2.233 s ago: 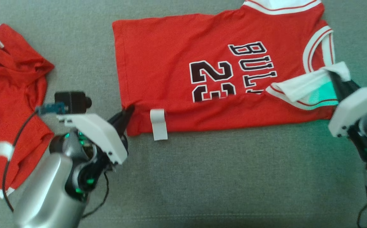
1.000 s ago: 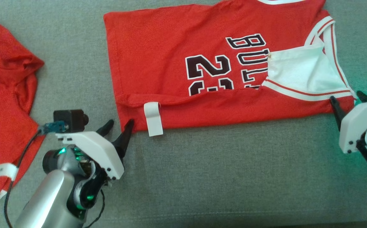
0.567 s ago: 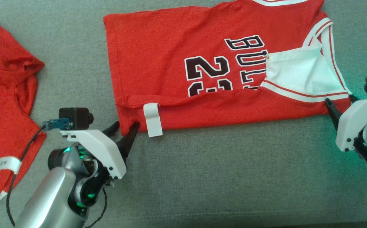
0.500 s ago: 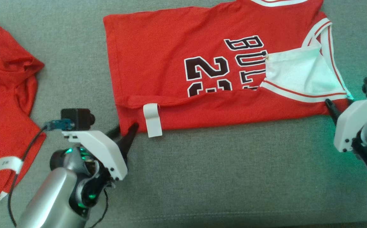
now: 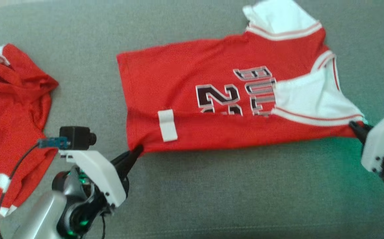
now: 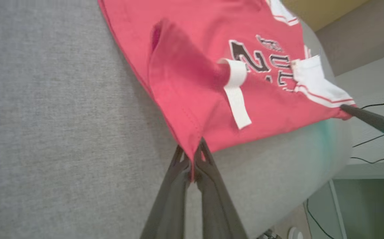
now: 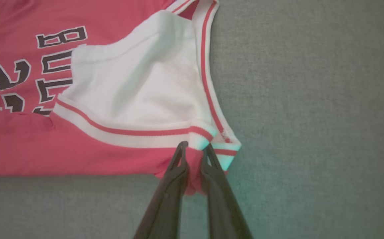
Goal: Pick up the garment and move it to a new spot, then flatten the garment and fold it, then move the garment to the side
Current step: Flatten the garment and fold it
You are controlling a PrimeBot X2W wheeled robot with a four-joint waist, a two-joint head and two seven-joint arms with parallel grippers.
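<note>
Garment (image 5: 185,86), a red jersey, lies spread across grey upholstery (image 5: 245,192) in the head view. Left wrist view: left gripper (image 6: 192,162) jaws pinch its hem corner. Right wrist view: right gripper (image 7: 194,156) jaws clamp its white-trimmed corner.

The grey fabric surface (image 5: 231,192) carries a partly folded red jersey (image 5: 185,83) at centre and, well apart at left, a crumpled second red garment (image 5: 9,109).
</note>
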